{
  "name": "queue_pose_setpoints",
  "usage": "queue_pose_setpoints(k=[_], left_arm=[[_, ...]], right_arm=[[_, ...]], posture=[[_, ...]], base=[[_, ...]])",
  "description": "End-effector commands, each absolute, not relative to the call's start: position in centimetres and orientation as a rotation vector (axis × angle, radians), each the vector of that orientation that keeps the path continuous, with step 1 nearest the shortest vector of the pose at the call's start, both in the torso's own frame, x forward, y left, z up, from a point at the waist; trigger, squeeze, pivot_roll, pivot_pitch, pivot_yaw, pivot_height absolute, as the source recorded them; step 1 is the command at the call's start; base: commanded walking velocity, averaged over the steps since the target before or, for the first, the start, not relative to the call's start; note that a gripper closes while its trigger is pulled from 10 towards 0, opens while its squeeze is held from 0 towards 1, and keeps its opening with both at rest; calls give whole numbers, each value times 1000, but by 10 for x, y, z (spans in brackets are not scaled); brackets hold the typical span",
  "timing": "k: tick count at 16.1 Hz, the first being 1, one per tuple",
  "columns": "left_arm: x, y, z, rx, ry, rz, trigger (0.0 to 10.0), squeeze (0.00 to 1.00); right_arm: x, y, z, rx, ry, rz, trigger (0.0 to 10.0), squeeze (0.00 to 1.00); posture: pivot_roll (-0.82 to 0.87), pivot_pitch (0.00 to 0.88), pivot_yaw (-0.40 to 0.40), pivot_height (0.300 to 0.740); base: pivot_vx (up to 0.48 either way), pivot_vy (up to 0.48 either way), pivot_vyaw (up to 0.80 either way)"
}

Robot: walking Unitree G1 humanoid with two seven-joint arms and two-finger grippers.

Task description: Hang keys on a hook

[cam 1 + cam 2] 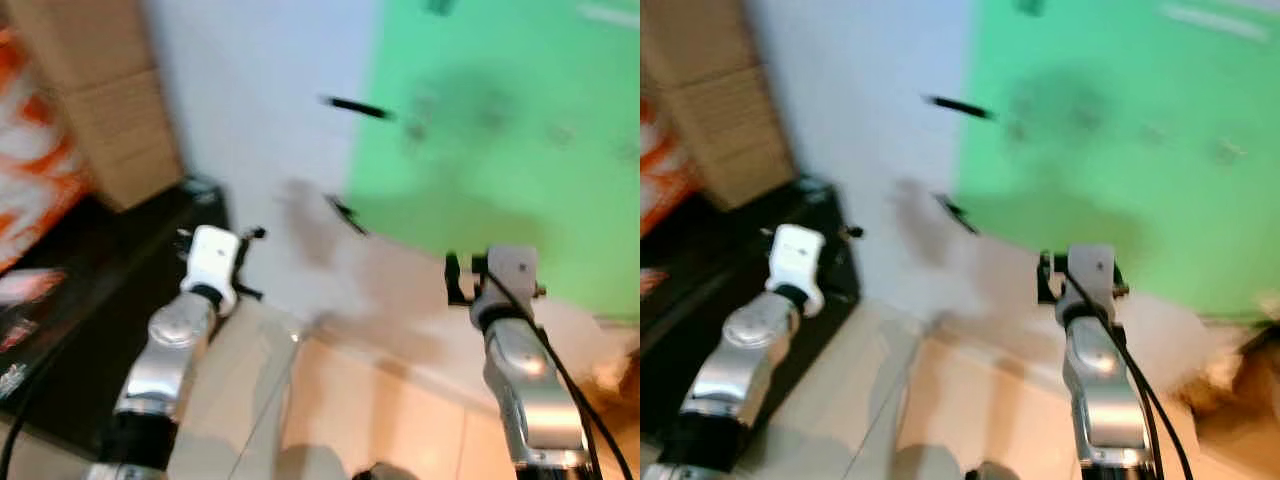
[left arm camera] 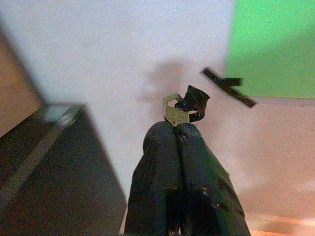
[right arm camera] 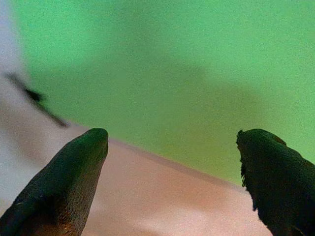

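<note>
Left wrist view: our left gripper (image 2: 183, 129) had its two black fingers pressed together on the keys (image 2: 177, 112), a brass-coloured key with a dark fob sticking out just past the fingertips. Ahead of the claw and a little to one side, a strip of black tape lay flat on the wall (image 2: 123, 59) at the edge of the green panel (image 2: 275, 44); the keys stood apart from it, not yet hung. Beside the claw sat a dark cabinet (image 2: 54, 162).

Our right gripper (image 3: 172, 142) hung spread wide and empty, facing the green panel.

The head views were blurred, so we judged the approach unsteady. The grip caught only the key's base; a knock against the hook or wall could twist the keys loose and drop them to the floor. Misjudging which hook part is open could also leave the ring merely resting beside it.
</note>
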State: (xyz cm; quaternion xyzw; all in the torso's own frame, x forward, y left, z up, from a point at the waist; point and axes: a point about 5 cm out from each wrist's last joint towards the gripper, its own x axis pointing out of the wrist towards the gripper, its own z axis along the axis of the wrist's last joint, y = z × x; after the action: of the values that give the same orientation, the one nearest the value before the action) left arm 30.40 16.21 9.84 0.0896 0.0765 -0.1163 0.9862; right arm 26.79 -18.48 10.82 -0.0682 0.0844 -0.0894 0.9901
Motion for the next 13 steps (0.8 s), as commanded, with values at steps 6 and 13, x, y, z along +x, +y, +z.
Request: queue_pose_setpoints(k=[6, 13], left_arm=[[311, 144, 104, 152, 130, -289, 10000, 0], [315, 147, 111, 142, 86, -277, 10000, 0]], right_arm=[[257, -186, 101, -125, 201, -224, 10000, 0], [259, -181, 105, -133, 178, -169, 10000, 0]], posture=[[-97, 0, 49, 740], [-101, 0, 54, 740]], base=[[0, 0, -800], [0, 0, -646]])
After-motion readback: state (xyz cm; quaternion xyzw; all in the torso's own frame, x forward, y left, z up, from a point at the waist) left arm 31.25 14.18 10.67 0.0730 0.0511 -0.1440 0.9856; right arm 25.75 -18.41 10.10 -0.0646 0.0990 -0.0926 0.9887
